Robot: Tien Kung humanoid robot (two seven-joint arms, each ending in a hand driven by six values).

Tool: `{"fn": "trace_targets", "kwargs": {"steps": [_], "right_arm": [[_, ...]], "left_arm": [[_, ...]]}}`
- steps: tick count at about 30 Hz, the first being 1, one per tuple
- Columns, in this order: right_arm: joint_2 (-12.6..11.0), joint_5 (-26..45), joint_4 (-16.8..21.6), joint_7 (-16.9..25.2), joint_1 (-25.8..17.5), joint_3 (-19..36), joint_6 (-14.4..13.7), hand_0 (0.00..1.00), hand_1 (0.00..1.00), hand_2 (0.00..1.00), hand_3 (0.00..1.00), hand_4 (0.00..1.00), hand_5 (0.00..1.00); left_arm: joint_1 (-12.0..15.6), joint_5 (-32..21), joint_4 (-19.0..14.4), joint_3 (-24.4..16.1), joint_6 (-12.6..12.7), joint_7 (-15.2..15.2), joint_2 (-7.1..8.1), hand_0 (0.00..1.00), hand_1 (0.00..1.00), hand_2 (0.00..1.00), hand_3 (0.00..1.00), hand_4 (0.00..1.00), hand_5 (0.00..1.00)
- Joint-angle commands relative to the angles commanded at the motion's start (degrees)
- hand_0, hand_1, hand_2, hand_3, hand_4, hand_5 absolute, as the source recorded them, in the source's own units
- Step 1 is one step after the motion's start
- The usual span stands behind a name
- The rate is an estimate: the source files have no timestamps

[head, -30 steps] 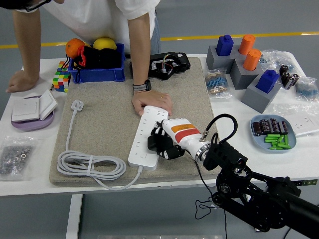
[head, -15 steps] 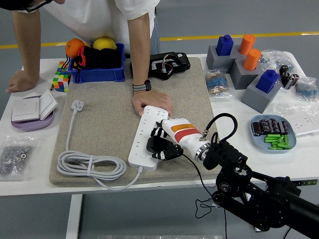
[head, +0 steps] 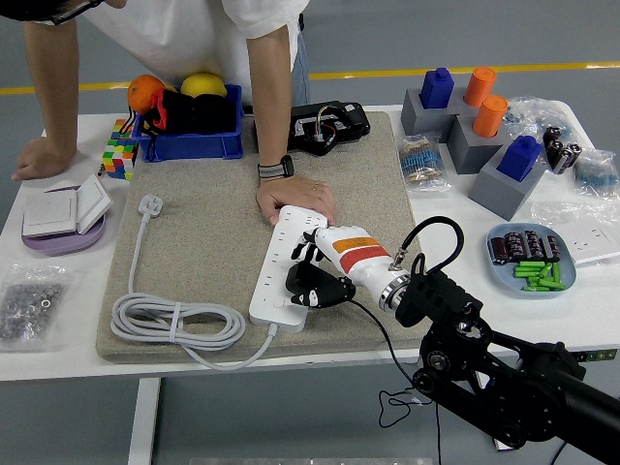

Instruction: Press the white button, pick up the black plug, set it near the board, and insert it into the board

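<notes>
- Right now the right hand [head: 325, 271] is reaching in from the lower right over the white power strip [head: 287, 267], its black fingers [head: 312, 293] loosening from around the black plug [head: 302, 284].
- The plug is sitting against the strip's top face near its nearer end (whether its pins are seated in a socket is hidden by the fingers).
- The strip is lying lengthwise on the beige mat [head: 213, 223], its white cable [head: 174, 320] coiling to the left and ending in a white plug head [head: 150, 205] on the mat.
- A person's hand [head: 295, 197], with a dark watch at the wrist, is pressing down on the strip's far end, just beyond the robot's fingers.
- The person's other hand [head: 39, 160] is resting on the table [head: 58, 339] at the far left.
</notes>
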Motion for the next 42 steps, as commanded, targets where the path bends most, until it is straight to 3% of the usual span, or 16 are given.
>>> {"fn": "trace_targets", "kwargs": {"steps": [1, 6, 7, 8, 12, 13, 18, 19, 24, 25, 28, 35, 42], "right_arm": [[-0.01, -0.01, 0.30, -0.01, -0.03, 0.12, 0.24, 0.603, 0.640, 0.650, 0.698, 0.998, 0.382], [-0.22, 0.14, 3.29, 0.12, -0.67, 1.27, 1.53, 0.603, 0.640, 0.650, 0.698, 0.998, 0.382], [-0.41, 0.53, 4.19, 0.84, -0.95, 1.79, 1.72, 0.748, 0.779, 0.779, 0.792, 0.998, 0.579], [-0.51, 0.74, 4.59, 1.22, -1.09, 2.04, 1.77, 0.748, 0.779, 0.779, 0.792, 0.998, 0.579], [-3.63, 6.68, 7.85, 8.78, -3.02, 3.78, 0.84, 0.748, 0.779, 0.779, 0.792, 0.998, 0.579], [-4.35, 7.81, 8.18, 10.42, -3.36, 3.88, 0.54, 0.998, 0.947, 0.911, 0.913, 0.998, 0.785], [-8.56, 12.97, 8.18, 19.26, -5.41, 4.01, -1.17, 0.998, 0.947, 0.911, 0.913, 0.998, 0.785], [-9.15, 13.45, 7.80, 20.69, -5.72, 3.90, -1.48, 0.998, 0.988, 0.964, 0.947, 0.978, 0.906], [-12.55, 16.21, 4.40, 29.48, -7.21, 3.02, -2.14, 0.998, 0.988, 0.964, 0.947, 0.978, 0.906], [-13.25, 16.59, 3.67, 31.38, -7.46, 2.75, -2.39, 0.998, 0.991, 0.972, 0.942, 0.776, 0.916], [-14.81, 17.55, 1.93, 36.34, -8.26, 2.12, -3.21, 0.998, 0.991, 0.972, 0.942, 0.776, 0.916], [-16.35, 17.82, -1.56, 38.65, -9.62, 1.13, -3.78, 0.998, 0.982, 0.959, 0.914, 0.769, 0.910], [-14.97, 18.49, -2.19, 38.30, -9.81, -0.24, -4.44, 0.998, 0.972, 0.941, 0.889, 0.745, 0.877]], "left_arm": [[0.01, 0.09, 0.00, -0.07, -0.01, 0.02, -0.01, 0.625, 0.632, 0.640, 0.694, 0.587, 0.376], [-0.04, -0.16, 0.00, 0.11, 0.01, -0.03, -0.08, 0.625, 0.632, 0.640, 0.694, 0.587, 0.376], [-0.10, -0.12, 0.00, 0.08, 0.01, -0.04, -0.10, 0.626, 0.631, 0.640, 0.694, 0.587, 0.376], [-0.12, -0.10, 0.00, 0.07, 0.01, -0.05, -0.11, 0.626, 0.631, 0.640, 0.694, 0.587, 0.376], [-0.18, -0.26, 0.00, 0.21, -0.01, -0.14, -0.09, 0.626, 0.631, 0.640, 0.694, 0.587, 0.376], [-0.14, -0.12, 0.00, 0.04, 0.00, -0.14, -0.07, 0.625, 0.631, 0.640, 0.694, 0.586, 0.376], [0.01, 0.59, 0.00, -0.70, -0.02, -0.01, -0.06, 0.625, 0.631, 0.640, 0.694, 0.586, 0.376], [0.00, 0.53, 0.00, -0.65, -0.03, 0.00, -0.07, 0.626, 0.631, 0.640, 0.693, 0.586, 0.376], [-0.30, -0.56, 0.00, 0.25, 0.08, -0.22, 0.00, 0.626, 0.631, 0.640, 0.693, 0.586, 0.376], [-0.36, -0.54, 0.00, 0.25, 0.08, -0.19, 0.02, 0.626, 0.631, 0.640, 0.694, 0.586, 0.376], [-0.39, -0.53, 0.00, 0.25, 0.10, -0.16, 0.08, 0.626, 0.631, 0.640, 0.694, 0.586, 0.376], [-0.31, -0.03, 0.00, -0.08, 0.01, -0.01, 0.19, 0.625, 0.631, 0.640, 0.694, 0.586, 0.376], [-0.48, 0.01, 0.00, 0.28, -0.04, -0.05, 0.41, 0.625, 0.632, 0.640, 0.694, 0.586, 0.376]]}}
